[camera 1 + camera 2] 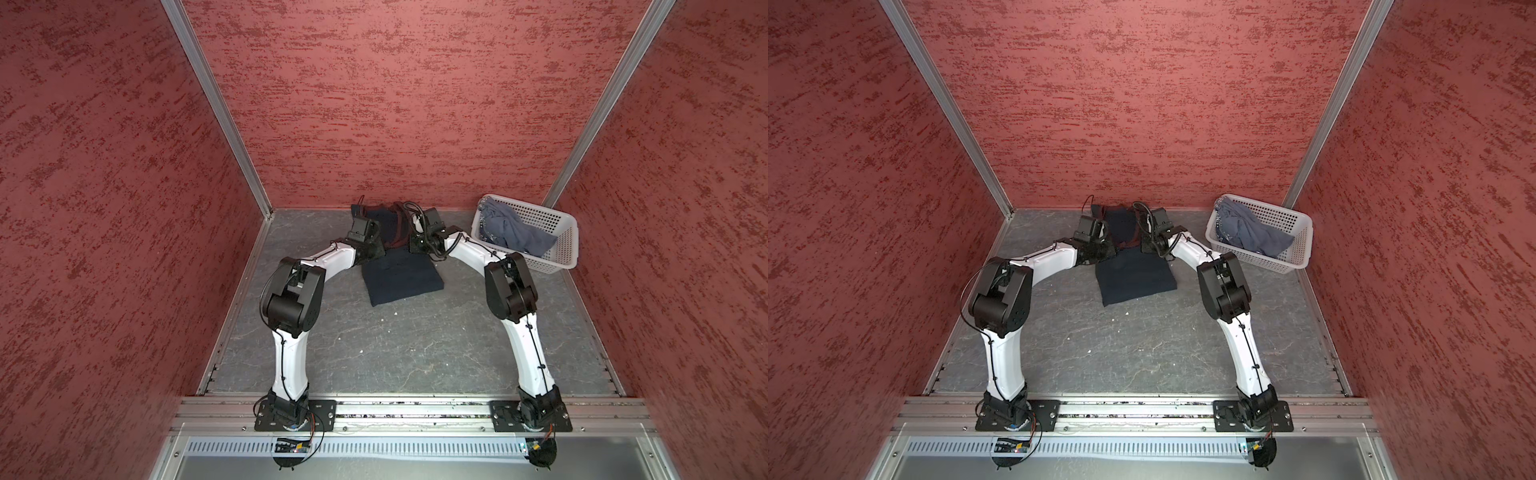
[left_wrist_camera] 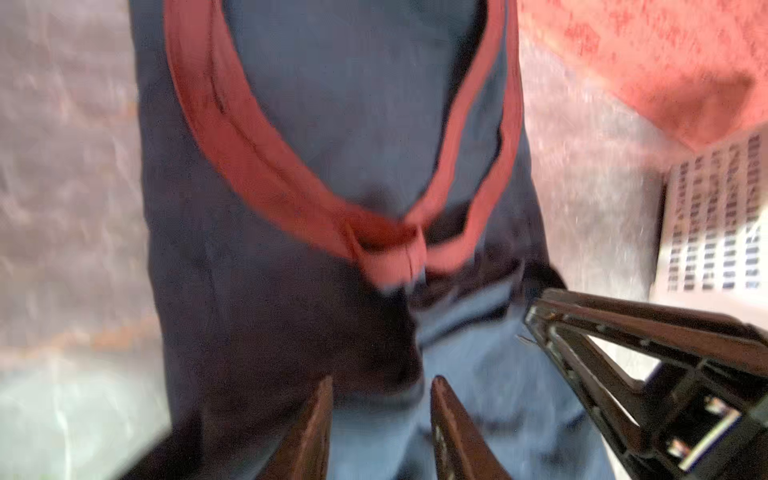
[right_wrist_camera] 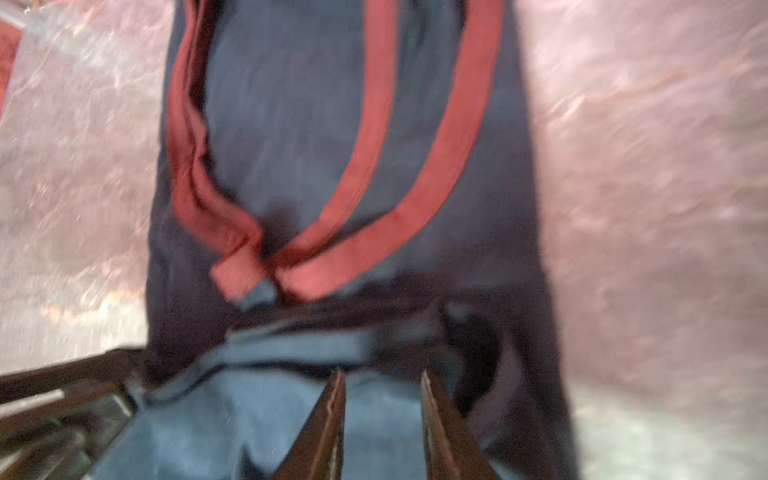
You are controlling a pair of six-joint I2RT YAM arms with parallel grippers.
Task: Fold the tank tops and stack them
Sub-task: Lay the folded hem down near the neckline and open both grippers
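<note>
The dark navy tank top (image 1: 401, 282) lies flat at the back middle of the table, in both top views (image 1: 1136, 278). Its reddish-trimmed straps (image 2: 257, 145) point toward the far wall. My left gripper (image 2: 382, 380) and right gripper (image 3: 382, 374) reach down side by side onto its middle (image 1: 392, 249). Each pair of jaws stands a little apart with blue cloth showing between the tips; both wrist views are blurred. The slate blue-grey tank top (image 1: 511, 232) is bunched inside the basket.
A white perforated basket (image 1: 565, 249) stands at the back right, close to my right arm's elbow (image 1: 509, 286). Red textured walls close in three sides. Grey table (image 1: 415, 353) stretches between the arms toward the front rail.
</note>
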